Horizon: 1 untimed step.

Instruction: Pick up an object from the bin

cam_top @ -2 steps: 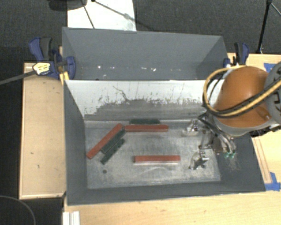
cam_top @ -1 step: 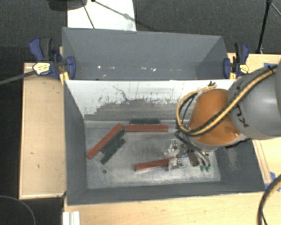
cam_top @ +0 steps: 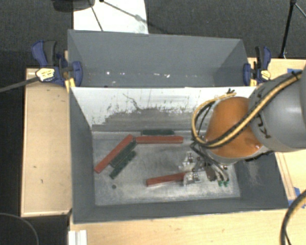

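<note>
Holding red sticks (cam_top: pixel 166 179) and green sticks (cam_top: pixel 123 160), the bin (cam_top: pixel 83 157) surrounds the gripper (cam_top: pixel 194 174).

End of red bar (cam_top: pixel 163 179) hidden under tool (cam_top: pixel 196 173), arm (cam_top: pixel 285 117) cropped at right

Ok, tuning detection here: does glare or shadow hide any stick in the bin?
Camera view: glare specks dot the bin's back wall; the arm's shadow darkens the floor by the gripper, at the near red stick's right end.
</note>
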Motion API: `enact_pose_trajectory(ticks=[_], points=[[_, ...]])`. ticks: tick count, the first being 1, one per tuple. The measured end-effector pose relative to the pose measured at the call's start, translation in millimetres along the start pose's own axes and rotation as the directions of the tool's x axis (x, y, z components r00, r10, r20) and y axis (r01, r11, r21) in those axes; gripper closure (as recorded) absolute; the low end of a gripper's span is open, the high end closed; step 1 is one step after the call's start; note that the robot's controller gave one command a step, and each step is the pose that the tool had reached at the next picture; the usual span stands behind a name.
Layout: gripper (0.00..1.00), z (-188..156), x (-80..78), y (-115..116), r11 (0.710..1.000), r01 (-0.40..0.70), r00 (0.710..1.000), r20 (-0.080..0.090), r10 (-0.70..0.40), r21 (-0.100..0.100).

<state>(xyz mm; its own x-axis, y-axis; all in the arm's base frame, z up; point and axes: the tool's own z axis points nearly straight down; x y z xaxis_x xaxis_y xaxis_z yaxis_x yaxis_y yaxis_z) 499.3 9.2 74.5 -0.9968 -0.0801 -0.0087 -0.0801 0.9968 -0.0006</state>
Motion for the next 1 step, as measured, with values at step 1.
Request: enact_pose_trajectory(ticks=[1], points=[[1.00,-194.6,-8.9,-6.7,0.997,0.075,0.997,-0.010,-0.075,-0.002]])
